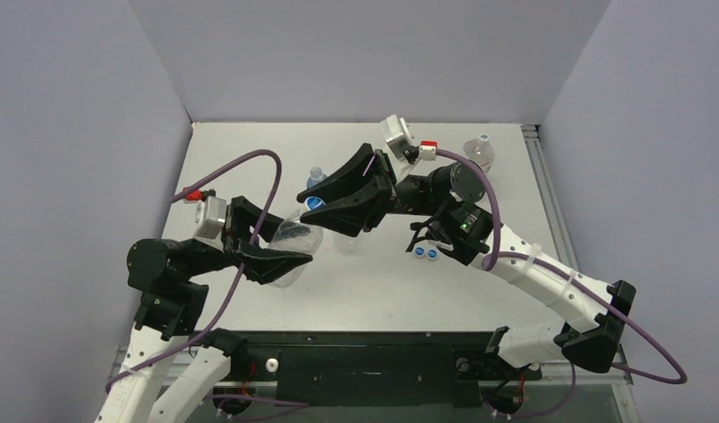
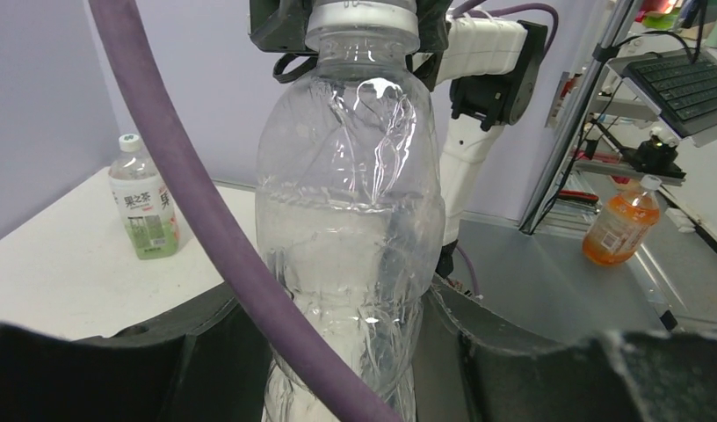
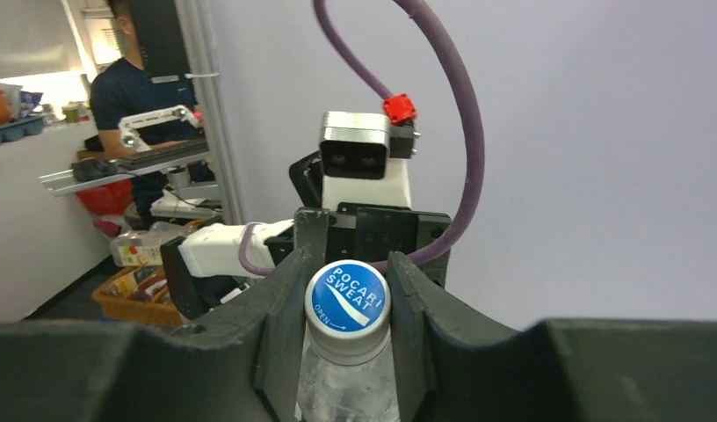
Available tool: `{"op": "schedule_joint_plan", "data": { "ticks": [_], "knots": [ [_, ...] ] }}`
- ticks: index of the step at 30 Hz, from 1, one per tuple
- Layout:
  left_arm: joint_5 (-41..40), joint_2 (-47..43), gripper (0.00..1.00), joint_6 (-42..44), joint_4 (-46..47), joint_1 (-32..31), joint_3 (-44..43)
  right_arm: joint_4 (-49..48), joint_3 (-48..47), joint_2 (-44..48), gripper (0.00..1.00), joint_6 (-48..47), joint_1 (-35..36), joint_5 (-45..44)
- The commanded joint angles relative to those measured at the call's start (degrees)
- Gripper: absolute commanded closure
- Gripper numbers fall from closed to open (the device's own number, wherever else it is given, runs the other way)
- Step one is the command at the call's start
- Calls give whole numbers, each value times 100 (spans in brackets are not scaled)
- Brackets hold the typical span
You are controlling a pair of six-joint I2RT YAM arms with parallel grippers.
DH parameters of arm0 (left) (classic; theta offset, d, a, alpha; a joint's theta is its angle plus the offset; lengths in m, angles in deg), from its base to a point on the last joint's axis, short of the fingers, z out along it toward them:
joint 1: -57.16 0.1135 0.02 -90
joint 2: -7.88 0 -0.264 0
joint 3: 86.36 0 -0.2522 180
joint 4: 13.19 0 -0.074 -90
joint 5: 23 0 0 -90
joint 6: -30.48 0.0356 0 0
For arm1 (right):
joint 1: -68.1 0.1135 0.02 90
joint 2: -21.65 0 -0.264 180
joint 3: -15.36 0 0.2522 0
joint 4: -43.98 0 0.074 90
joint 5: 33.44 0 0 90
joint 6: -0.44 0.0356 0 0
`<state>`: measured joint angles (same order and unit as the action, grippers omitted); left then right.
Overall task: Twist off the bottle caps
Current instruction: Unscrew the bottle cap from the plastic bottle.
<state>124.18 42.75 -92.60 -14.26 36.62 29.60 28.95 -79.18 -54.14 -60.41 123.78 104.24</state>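
Right wrist view: right claw (image 3: 346,330) clenched on blue cap (image 3: 347,297), cap centred in its grip. Left claw (image 2: 337,360) grips bottle (image 2: 348,220) body. Bottle axis runs claw-to-claw, so right should twist.

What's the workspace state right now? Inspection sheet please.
Surface: white table, no spill seen.
Job's things: clear bottle held tilted, its blue cap still on; two loose blue caps lie on the table; white-capped bottle stands far right; small bottle stands behind the tools.
Clutter: nothing seen.
Grippers: left tool shut on the clear bottle's body; right tool shut on the blue cap.
Cables: purple cable crosses in front of the clear bottle in the left wrist view.
Surroundings: grey walls; person and an orange bottle beyond the table.
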Motion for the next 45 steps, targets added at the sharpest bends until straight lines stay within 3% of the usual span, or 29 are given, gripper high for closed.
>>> {"op": "schedule_joint_plan", "data": {
  "ticks": [1,4,8,13,19,30,38,42,45],
  "knots": [
    [-418,-101,90,839,-128,14,-240,472,-294,296,63,-457,-124,-824],
    [-1178,-236,91,1922,-693,14,-150,1136,-340,630,52,-753,-49,-2779],
    [-2437,-298,91,2749,-839,22,97,1711,-402,806,33,-1362,587,-4412],
    [-3509,-254,92,3260,-748,14,273,3635,-1691,127,26,-1819,1353,-6384],
    [-3973,-197,93,3435,-670,14,318,3897,-1966,-464,28,-1619,1588,-6743],
    [-4306,-69,93,3343,-728,14,335,3636,-1934,-558,37,-1469,1612,-6660],
    [-4427,-2,93,3343,-795,14,326,3556,-1807,-540,37,-1372,1606,-6586],
    [-4492,23,93,3343,-814,14,297,3554,-1802,-554,44,-1324,1604,-6557],
    [-4484,37,93,3178,-824,14,283,3528,-1775,-541,57,-1316,1589,-6554]
  ]
}}
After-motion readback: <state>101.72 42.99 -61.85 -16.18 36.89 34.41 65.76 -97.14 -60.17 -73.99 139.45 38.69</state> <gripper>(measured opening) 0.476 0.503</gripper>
